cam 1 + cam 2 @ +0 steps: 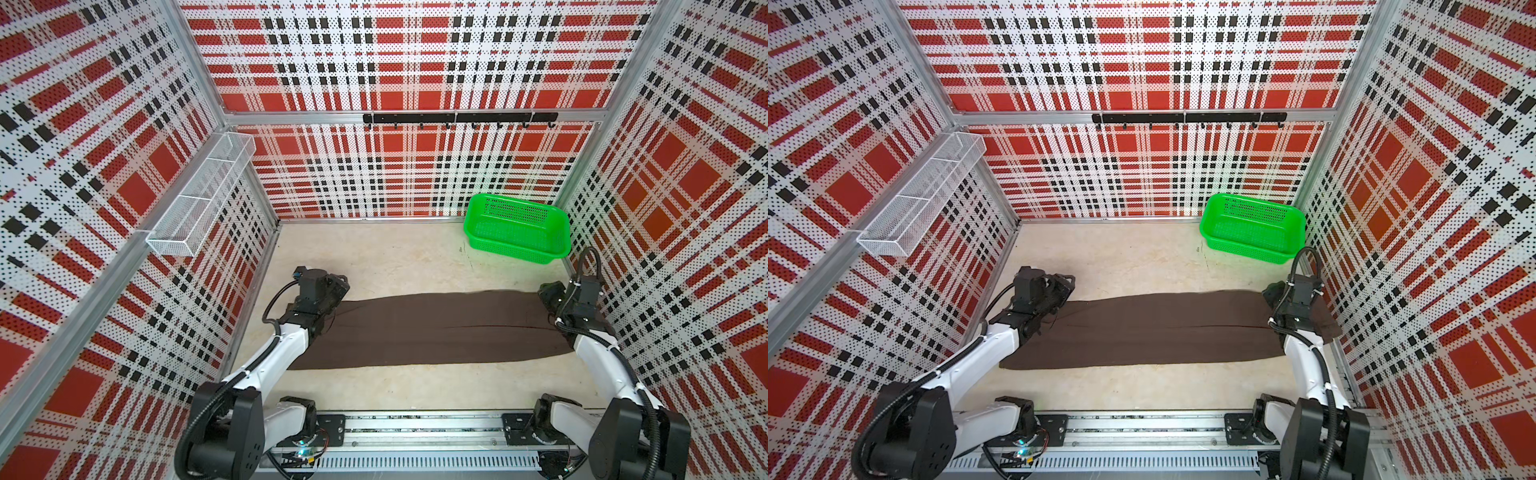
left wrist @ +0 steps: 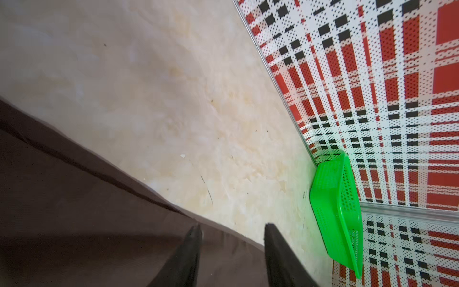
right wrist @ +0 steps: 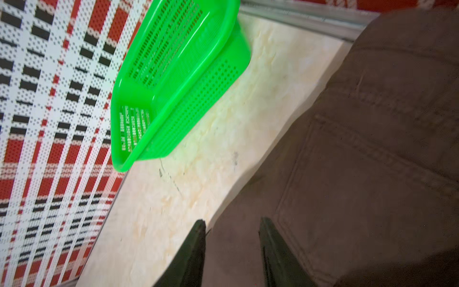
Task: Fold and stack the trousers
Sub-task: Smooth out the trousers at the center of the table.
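Dark brown trousers (image 1: 436, 328) lie flat and full length across the pale, marble-patterned floor (image 1: 395, 257) of the plaid-walled booth, reaching nearly from one side wall to the other. The two legs lie side by side, with a straight crease between them.

We see the left tool (image 2: 232, 225) at the far corner of the hem end. Its dark, tapered fingers are parted, with the cloth's edge beneath them and nothing pinched. The right tool (image 3: 232, 220) is at the far corner of the opposite end, where the stitched outline of a pocket marks the seat. Its fingers are likewise spread, one at the fabric's border and one over the cloth.

We judge that the two tools stand at matching corners of the same long edge so that it can be lifted evenly and laid over the near leg. That would be the first fold, and it is not yet made.

The fabric looks soft, matte and limp, so it is likely to sag between the two grips. A perforated green plastic basket (image 1: 509, 249) sits empty in the far right corner, well apart from the trousers.
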You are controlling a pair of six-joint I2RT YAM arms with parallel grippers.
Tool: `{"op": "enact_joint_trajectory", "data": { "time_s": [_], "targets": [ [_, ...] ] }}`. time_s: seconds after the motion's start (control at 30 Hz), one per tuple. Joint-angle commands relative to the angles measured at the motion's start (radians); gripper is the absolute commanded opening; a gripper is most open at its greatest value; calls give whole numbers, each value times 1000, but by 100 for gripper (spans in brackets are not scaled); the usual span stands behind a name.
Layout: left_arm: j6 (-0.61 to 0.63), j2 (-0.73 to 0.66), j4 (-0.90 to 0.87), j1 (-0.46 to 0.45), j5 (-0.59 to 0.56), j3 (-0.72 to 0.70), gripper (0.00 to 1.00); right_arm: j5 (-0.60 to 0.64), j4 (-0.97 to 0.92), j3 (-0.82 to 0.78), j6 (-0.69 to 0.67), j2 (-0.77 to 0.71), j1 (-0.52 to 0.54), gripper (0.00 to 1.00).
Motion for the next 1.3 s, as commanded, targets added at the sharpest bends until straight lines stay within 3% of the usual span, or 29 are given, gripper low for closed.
{"op": "enact_joint_trajectory", "data": {
  "time_s": [0.0,0.4,0.6,0.77,1.0,1.27],
  "targets": [
    [-20,46,51,-41,-25,-7,44,-11,-58,-8,16,-45,22,39],
    [-48,161,71,-187,-37,-26,46,-74,-143,-28,-29,-52,31,41],
    [-63,127,59,-200,-53,-58,54,-63,-277,23,-82,-86,33,43],
    [-79,101,77,-196,-65,-94,53,-60,-299,12,-98,-117,31,43],
    [-115,149,147,-204,-24,-133,49,-136,-246,-27,-76,-46,33,39],
    [-141,146,149,-238,-11,-226,52,-157,-232,-58,-85,2,32,38]
  ]
}}
